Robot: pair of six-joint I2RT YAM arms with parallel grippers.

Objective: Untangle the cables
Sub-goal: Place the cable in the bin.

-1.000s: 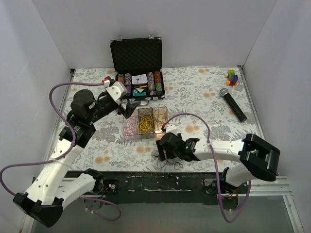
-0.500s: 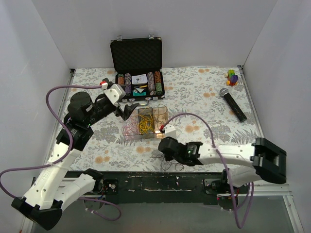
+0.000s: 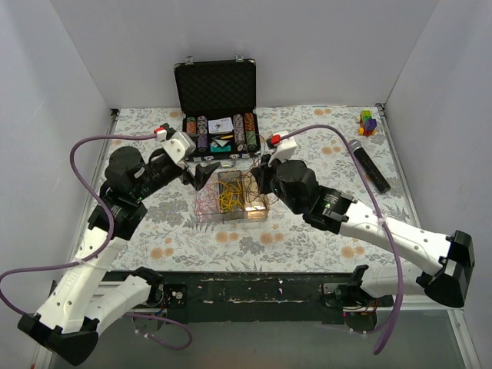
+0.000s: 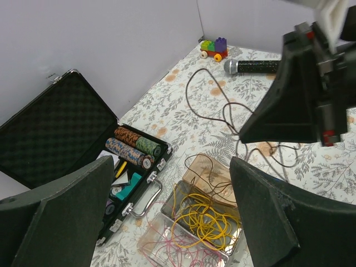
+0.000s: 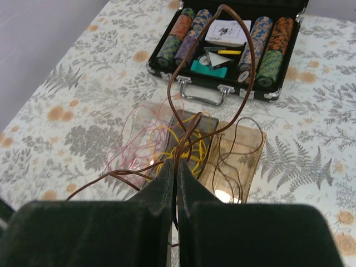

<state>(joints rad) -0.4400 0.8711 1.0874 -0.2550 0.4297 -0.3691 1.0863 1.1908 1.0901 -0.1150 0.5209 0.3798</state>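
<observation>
Pincer on R arm (image 5: 177,167) just snapped together on brown cable (image 5: 251,61), swung it over tray (image 5: 260,139), so one's prob. separated; L pincer (image 3: 201,174) apart.

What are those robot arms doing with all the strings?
The right arm's fingers are pinched shut on a brown cable, holding it up above the clear tray. Yellow cables and pink cables lie in the tray. The left arm's fingers hang open near it, holding nothing.

No legible text; print on white card (image 5: 225,32) in black case (image 3: 215,86) too small.
</observation>
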